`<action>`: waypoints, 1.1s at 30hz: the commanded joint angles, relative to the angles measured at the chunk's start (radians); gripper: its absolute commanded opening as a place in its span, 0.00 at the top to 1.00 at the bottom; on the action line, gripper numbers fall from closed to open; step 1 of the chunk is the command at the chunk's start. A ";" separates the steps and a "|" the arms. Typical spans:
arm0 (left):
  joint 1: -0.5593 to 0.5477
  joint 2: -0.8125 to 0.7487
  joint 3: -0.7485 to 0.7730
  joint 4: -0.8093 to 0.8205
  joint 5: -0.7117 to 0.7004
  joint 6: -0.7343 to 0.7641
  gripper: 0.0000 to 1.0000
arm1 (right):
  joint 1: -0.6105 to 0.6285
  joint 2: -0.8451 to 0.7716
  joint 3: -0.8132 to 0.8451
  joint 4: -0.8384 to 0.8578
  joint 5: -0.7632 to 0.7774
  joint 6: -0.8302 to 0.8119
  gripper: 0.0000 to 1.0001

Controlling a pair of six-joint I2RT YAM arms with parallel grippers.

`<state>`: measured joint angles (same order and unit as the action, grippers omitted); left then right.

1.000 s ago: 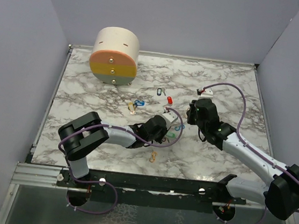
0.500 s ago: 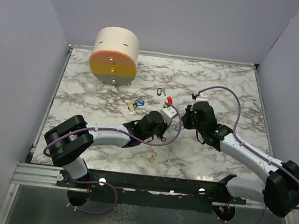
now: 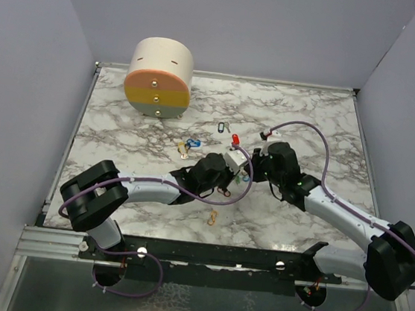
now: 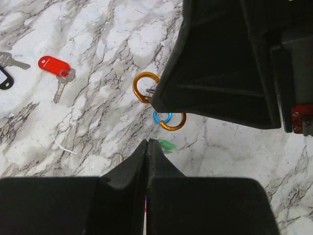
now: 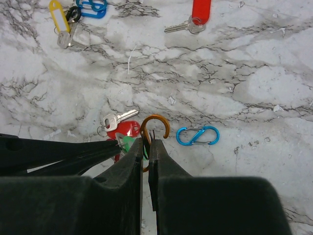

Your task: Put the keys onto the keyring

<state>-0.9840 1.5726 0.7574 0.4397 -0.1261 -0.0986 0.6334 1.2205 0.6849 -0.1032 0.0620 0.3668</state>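
The keyring is an orange S-shaped clip (image 5: pixel 157 125). My right gripper (image 5: pixel 149 141) is shut on it, and its upper loop sticks out past the fingertips. In the left wrist view the same orange clip (image 4: pixel 145 86) hangs from the right finger. My left gripper (image 4: pixel 147 142) is shut, with a green-tagged key (image 4: pixel 167 145) at its tips, close beside the clip. A red-tagged key (image 5: pixel 122 129) lies under them, and a blue S-clip (image 5: pixel 198 135) lies to the right. Both grippers meet over mid-table near the green key (image 3: pixel 244 175).
Another red-tagged key (image 3: pixel 235 138) and a dark-tagged key (image 3: pixel 223 127) lie farther back. A blue clip (image 3: pixel 192 142) and a yellow-tagged key (image 3: pixel 183 150) lie to the left, and a second orange clip (image 3: pixel 213 217) lies near the front. A cream-and-orange cylinder (image 3: pixel 159 79) stands back left.
The left gripper has risen a little. The right gripper has swung in toward it, and their tips now meet.
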 commanded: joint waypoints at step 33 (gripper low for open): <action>-0.005 -0.014 0.043 0.057 0.117 0.092 1.00 | 0.014 0.035 0.000 0.038 -0.077 -0.029 0.99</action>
<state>-0.9840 1.5726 0.7624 0.4629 -0.0425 -0.0116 0.6384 1.2560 0.6849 -0.1024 0.0097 0.3519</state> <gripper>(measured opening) 0.009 0.065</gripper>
